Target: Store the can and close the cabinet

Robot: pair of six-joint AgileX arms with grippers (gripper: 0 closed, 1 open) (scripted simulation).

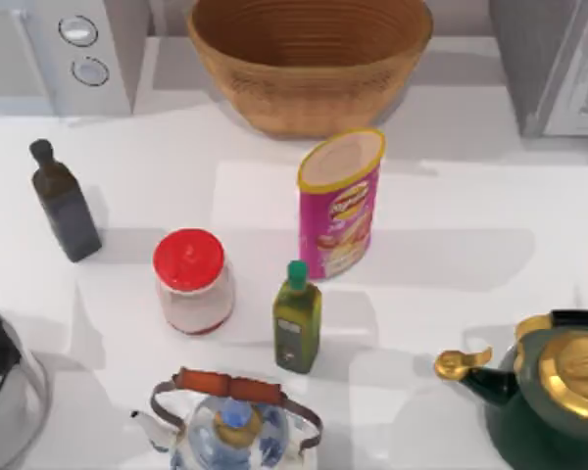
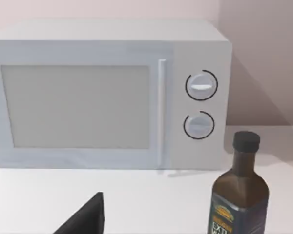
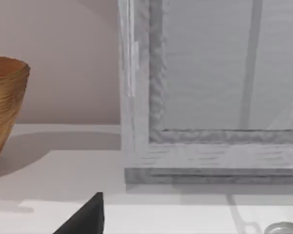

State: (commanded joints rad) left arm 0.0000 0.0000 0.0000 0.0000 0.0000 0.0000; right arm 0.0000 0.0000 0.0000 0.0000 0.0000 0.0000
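Standing midtable, pink can (image 1: 339, 206) bears a possibly Pringles-style logo.

White microwave (image 2: 105, 95) with two dials (image 2: 201, 86) on the bench (image 2: 151, 200), door shut; dark bottle (image 2: 240, 195) just beside it; a dark finger tip (image 2: 85, 218) in the foreground.

Left arm: not visible in top view | left tool (image 2: 85, 217): one dark fingertip in left wrist view, above tabletop, grasp state indeterminate | right tool (image 3: 85, 217): one dark fingertip in right wrist view, above tabletop, grasp state indeterminate
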